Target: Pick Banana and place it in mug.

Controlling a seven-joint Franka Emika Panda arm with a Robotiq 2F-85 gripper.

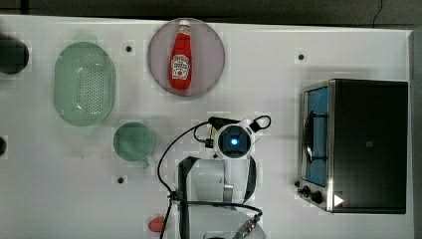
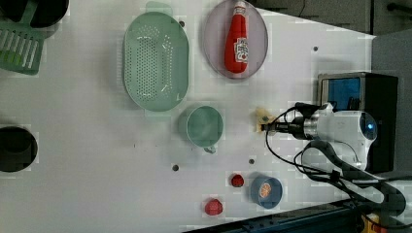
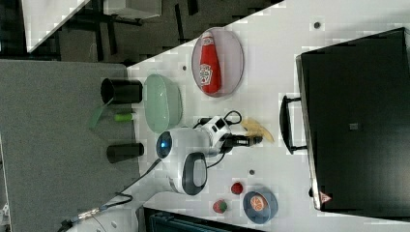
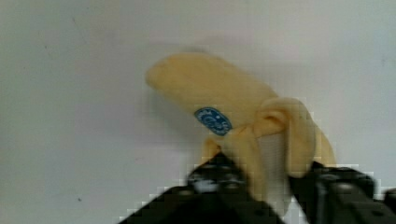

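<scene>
Banana [image 4: 233,107] sits between the gripper's [image 4: 266,179] narrowed jaws, seemingly pinched near one end; such an off-centre hold could let it swing or slip before reaching the mug [image 1: 133,141].

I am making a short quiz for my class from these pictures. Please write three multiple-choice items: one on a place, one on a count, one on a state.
1. Where does the ketchup bottle lie?
A. in the colander
B. on the round plate
C. in the blue bowl

2. How many red strawberries are on the table?
A. one
B. two
C. four

3. In what state is the mug?
A. upright and empty
B. tipped over
C. holding the banana

Key: 1 B, the bottle rests on the plate. 2 B, two strawberries show in the left view. 3 A, its mouth shows bare; the banana lies on the table between the gripper jaws.
</scene>
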